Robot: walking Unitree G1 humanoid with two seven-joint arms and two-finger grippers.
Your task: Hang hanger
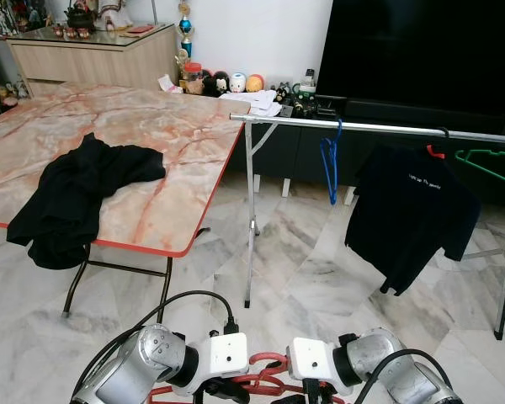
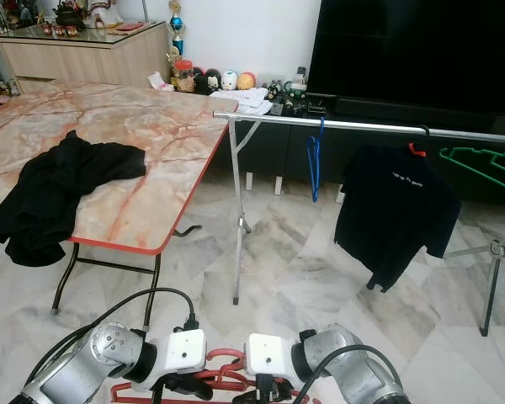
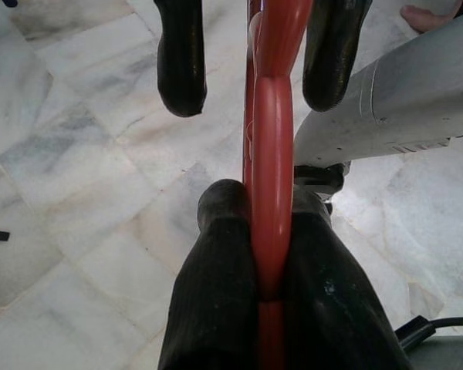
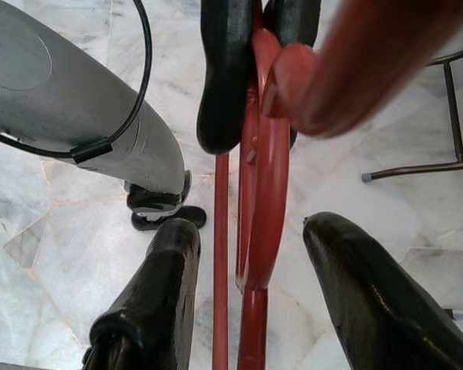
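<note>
While the marble-patterned counter (image 1: 151, 126) fills the left w/ its red-trimmed front edge overhanging thin dark legs, open pale marble floor (image 1: 311, 261) runs between that edge & the clothes rail (image 1: 379, 128) to the right. The rail is a thin silver bar, its near end just beside the counter's corner, on a slim metal leg. On it hang 3 things, spaced apart: a blue hanger (image 1: 329, 168), a black T-shirt (image 1: 412, 215) on a red-hooked hanger, & a green hanger (image 1: 492, 164) at the far right. A crumpled black garment (image 1: 71, 198) lies on the counter & droops over its front edge. Behind the rail stands a big dark TV (image 1: 421, 50) on a low unit; small figurines sit along the wall.

The red hanger (image 1: 257, 383) is smooth glossy plastic w/ rounded bars, held low in front of the robot, above the floor, between both arms. Left end effector (image 3: 270, 254): black ribbed fingers clamped tight on the red bar, 1 each side, no gap. Right end effector (image 4: 247, 308): its 2 glossy black fingers stand apart on either side of the red bars, not touching them, so released. In the right wrist view the left one's fingers pinch the same hanger further along. Black cable loops over the left arm.
</note>
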